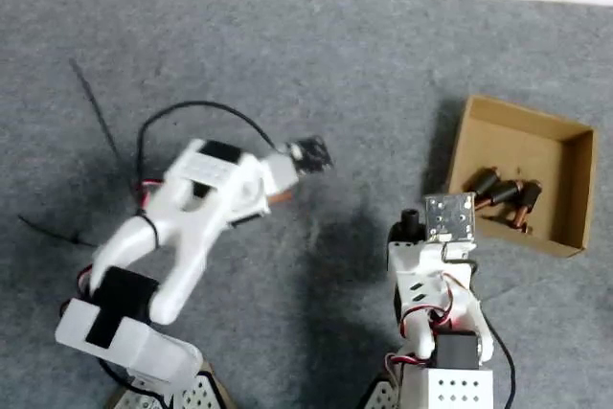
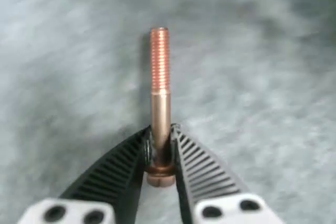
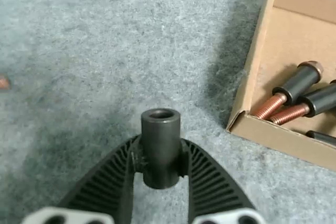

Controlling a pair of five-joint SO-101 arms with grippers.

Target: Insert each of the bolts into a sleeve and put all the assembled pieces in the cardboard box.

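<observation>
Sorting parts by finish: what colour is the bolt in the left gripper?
Copper-coloured bolt; the left wrist view shows it best.

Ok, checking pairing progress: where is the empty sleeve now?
The sleeve sits clamped in the right gripper, over the carpet just beside the cardboard box.

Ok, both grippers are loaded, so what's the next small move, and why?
Probably move the left gripper a little further from the right gripper and let go of the bolt low over the carpet, to grip it anew. The bolt is clamped near its head with the thread free, the sleeve's mouth is exposed, and the two are apart.
</observation>
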